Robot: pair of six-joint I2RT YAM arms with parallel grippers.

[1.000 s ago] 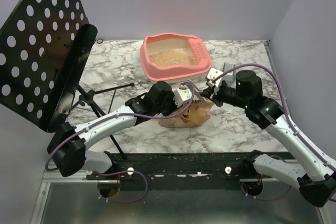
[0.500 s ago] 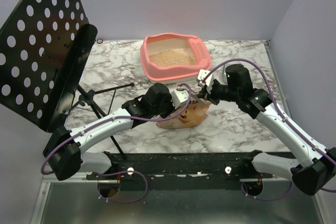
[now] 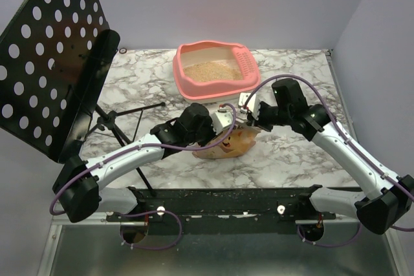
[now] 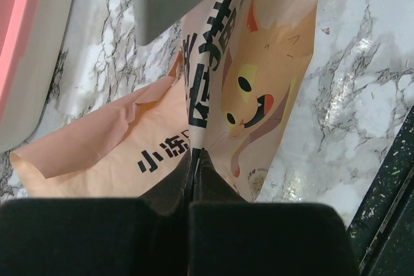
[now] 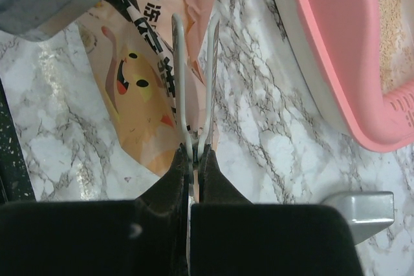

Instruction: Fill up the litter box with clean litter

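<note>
The pink litter box stands at the back middle of the marble table, with tan clean litter covering its floor. Its rim and litter also show in the right wrist view. A tan paper bag with a cat print lies in front of the box, between both grippers. My left gripper is shut on the bag's edge, its jaws pinched together. My right gripper is shut on the bag's zigzag-cut mouth edge, well above the table.
A black perforated stand on tripod legs fills the left side. A small silver metal scoop lies on the marble right of the bag, hidden under my right arm in the top view. A black rail runs along the near edge.
My right gripper has come down and turned at the bag. The bag has sunk and leans flatter. My left arm has barely moved.
</note>
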